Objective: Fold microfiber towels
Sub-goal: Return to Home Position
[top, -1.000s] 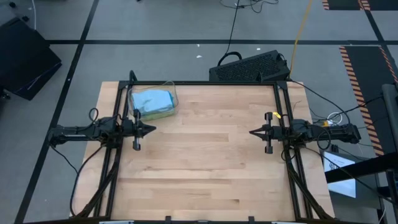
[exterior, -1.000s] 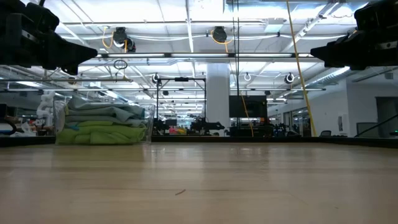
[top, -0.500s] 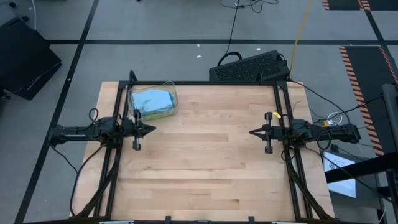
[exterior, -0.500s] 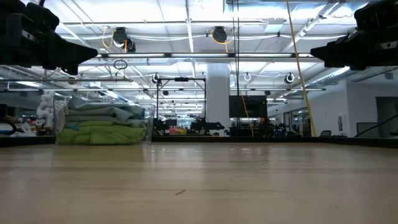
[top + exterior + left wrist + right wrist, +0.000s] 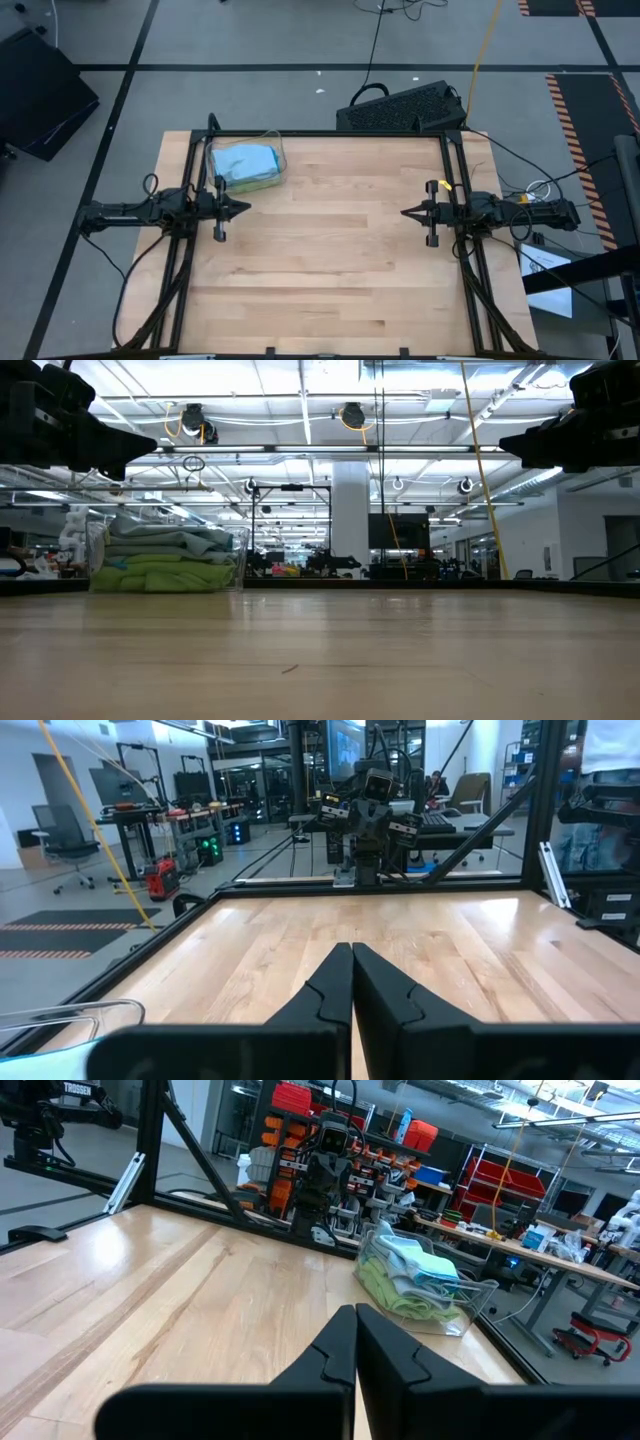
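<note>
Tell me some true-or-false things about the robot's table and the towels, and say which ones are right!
1. The towels sit piled in the clear bin. True.
2. Green towels top the pile. False: blue ones are on top, green underneath.
3. The left gripper holds a towel. False: it is shut and empty, over the table.
4. The right gripper is shut. True.

A large robotics lab or workshop. Strip lights (image 5: pixel 300 420) run overhead. Racks (image 5: pixel 505 1180) hold red bins (image 5: pixel 297 1097), and hazard tape (image 5: pixel 578 120) marks the grey floor (image 5: pixel 250 95).
</note>
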